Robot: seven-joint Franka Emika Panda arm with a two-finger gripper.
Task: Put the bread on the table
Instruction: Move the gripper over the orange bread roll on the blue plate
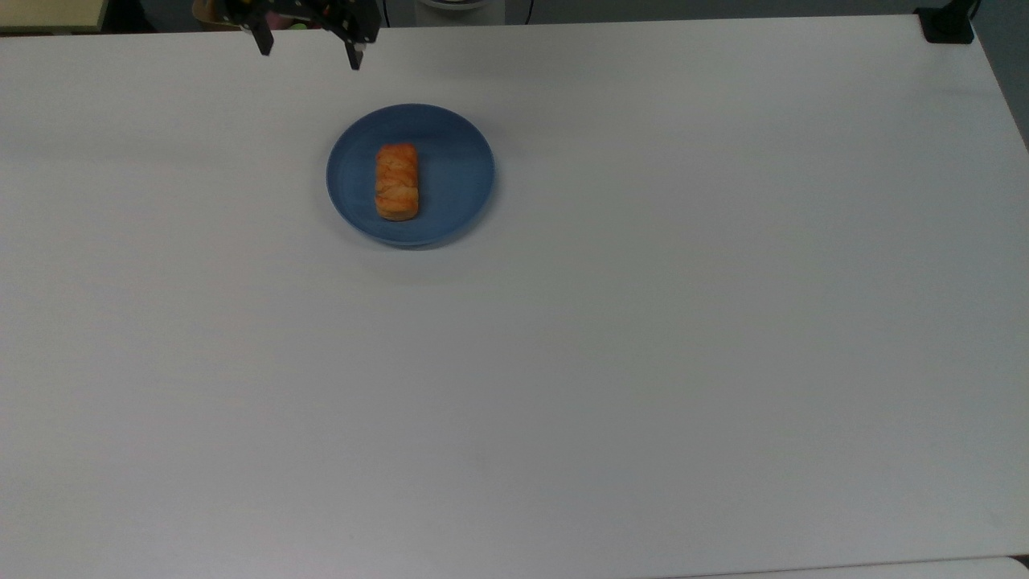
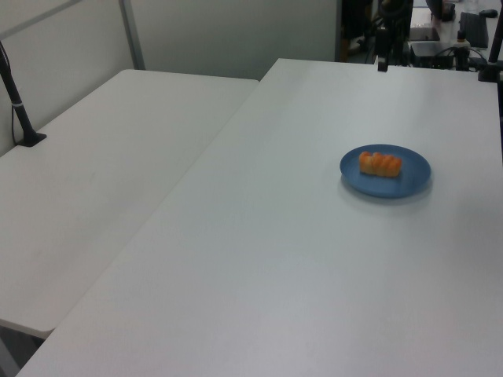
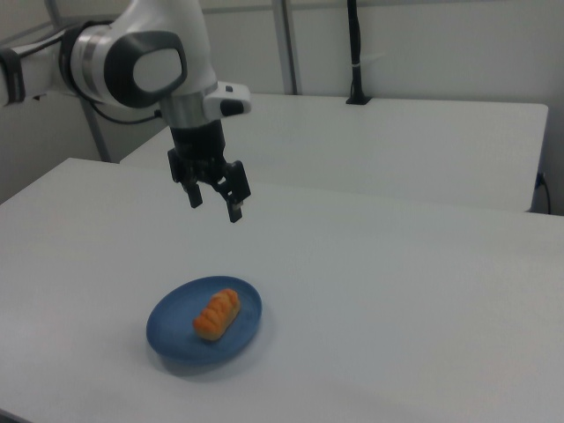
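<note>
- Gripper [image 3: 214, 204] hangs in the air, jaws spread wide with nothing between them; also seen at the top view's upper edge [image 1: 308, 50].
- Fingers [image 3: 235, 211] point down and tilt a little toward the right view's right.
- Bread [image 3: 217, 314] lies below the jaws, well apart from them, nothing touching it.
- In the top view the bread [image 1: 397, 181] sits lower in frame than the jaws and a bit to the top view's right of them.
- Bread rests on the plate [image 3: 174, 333], slightly off centre, its long side running up-down in the top view.
- In the top view the bread is on the plate's [image 1: 458, 173] left half; the rest of the plate is bare.
- Plate is blue, round, flat on the table [image 1: 643, 338].
- Left view: bread [image 2: 380, 163] on plate [image 2: 413, 174], lying crosswise, ridged top up.
- Left view: one dark finger [image 2: 381, 63] shows above the table's [image 2: 275, 259] far edge, beyond the plate.
- Arm [image 3: 141, 62] comes in from the right view's upper left, white with dark joints, wrist pointing down.
- Bread is not on the table: the plate lies between them.
- Second table [image 3: 423, 145] stands beyond the jaws in the right view, with a black post [image 3: 354, 53] clamped on it.
</note>
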